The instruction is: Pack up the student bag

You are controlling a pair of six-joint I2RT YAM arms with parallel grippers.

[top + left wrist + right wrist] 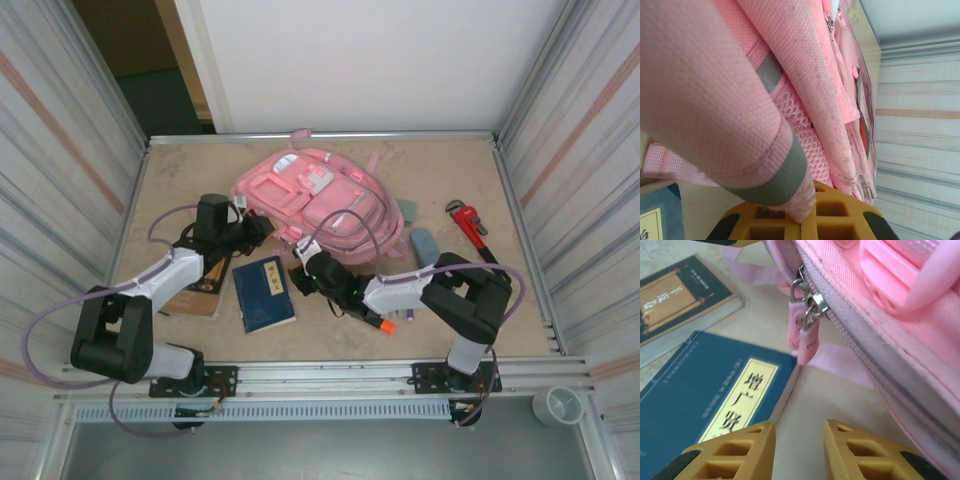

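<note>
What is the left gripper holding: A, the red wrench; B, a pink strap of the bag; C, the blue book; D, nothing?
B: in the left wrist view the left gripper is closed on a pink strap with a grey band, part of the bag.

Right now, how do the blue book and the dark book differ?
The blue book has a yellow title label; the dark book shows a tan scroll picture. From above, the blue book lies uncovered between the arms; the dark book is partly under the left arm. Both lie closed and flat on the table, near the student bag.
</note>
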